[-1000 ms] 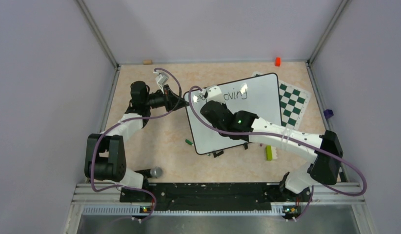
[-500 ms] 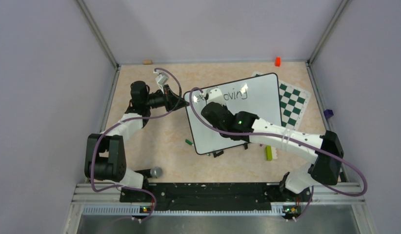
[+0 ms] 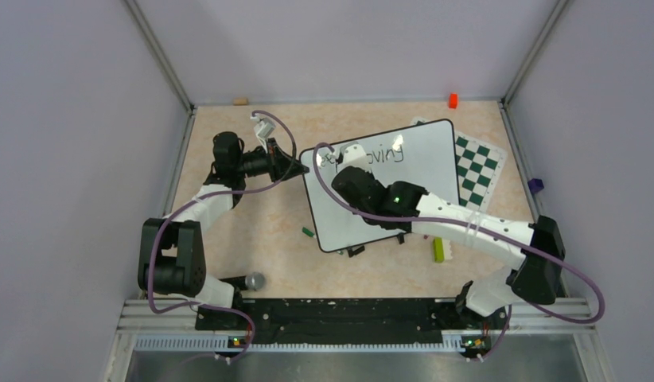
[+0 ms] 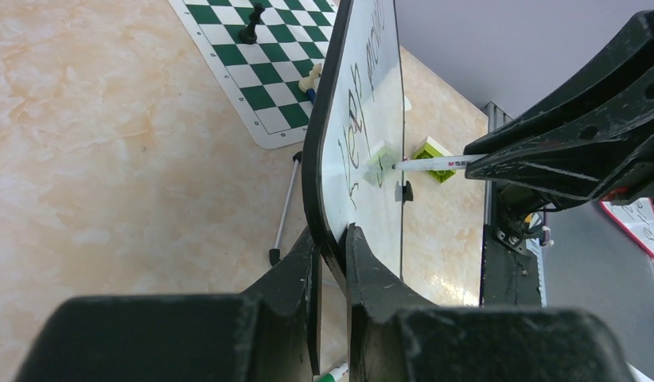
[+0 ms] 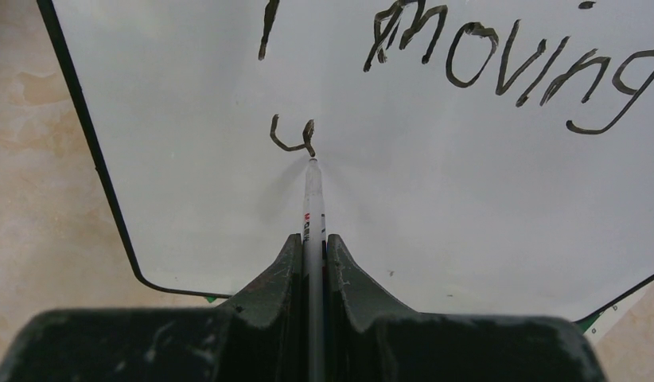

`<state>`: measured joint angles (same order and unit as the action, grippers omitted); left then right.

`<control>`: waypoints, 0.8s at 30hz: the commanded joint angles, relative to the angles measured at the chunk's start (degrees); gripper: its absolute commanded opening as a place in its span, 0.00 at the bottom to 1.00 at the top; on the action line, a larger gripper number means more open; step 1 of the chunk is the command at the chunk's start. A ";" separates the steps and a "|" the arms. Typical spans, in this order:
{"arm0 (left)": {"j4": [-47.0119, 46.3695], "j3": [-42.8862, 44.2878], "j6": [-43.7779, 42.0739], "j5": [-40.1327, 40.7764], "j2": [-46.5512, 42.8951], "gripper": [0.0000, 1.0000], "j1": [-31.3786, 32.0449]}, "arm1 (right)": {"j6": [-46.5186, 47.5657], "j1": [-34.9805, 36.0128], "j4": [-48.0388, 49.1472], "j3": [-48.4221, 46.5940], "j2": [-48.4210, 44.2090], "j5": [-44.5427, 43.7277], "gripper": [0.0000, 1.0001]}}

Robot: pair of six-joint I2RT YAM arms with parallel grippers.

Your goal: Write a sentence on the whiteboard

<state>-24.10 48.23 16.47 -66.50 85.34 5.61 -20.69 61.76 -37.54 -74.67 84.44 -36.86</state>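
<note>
The whiteboard [image 3: 419,179] stands tilted on the table, and my left gripper [image 3: 301,169] is shut on its left rim. In the left wrist view, the black rim [image 4: 320,143] runs down between the two fingers of the left gripper [image 4: 333,235]. My right gripper [image 5: 313,239] is shut on a thin white marker [image 5: 312,199]. The marker tip touches the board just under a freshly drawn "u" [image 5: 292,135]. Above it, the sentence's first line shows "moving" [image 5: 507,60]. From above, the right gripper [image 3: 345,169] covers the middle of the writing [image 3: 385,155].
A green-and-white chess mat [image 3: 479,167] lies behind the board at right, with a black piece [image 4: 251,28] on it. A lime block [image 3: 438,250] sits near the board's feet. There is a green cap [image 3: 308,232], a grey round object [image 3: 254,281] and an orange block [image 3: 453,100].
My right gripper has shifted slightly right along the board with the marker. The left gripper and the board have stayed put.
</note>
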 commanded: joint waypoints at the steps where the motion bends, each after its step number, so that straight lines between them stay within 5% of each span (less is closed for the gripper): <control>1: 6.52 -2.38 -9.66 -6.01 0.86 0.12 2.77 | -0.16 -0.05 1.34 -2.61 -5.65 1.43 0.00; 24: 7.01 -2.32 -9.87 -6.01 0.61 0.12 2.82 | 2.06 -2.95 4.34 -2.08 -3.21 3.74 0.00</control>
<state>-23.66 48.34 16.08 -66.61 85.21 5.63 -19.40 59.37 -35.18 -74.81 80.51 -33.36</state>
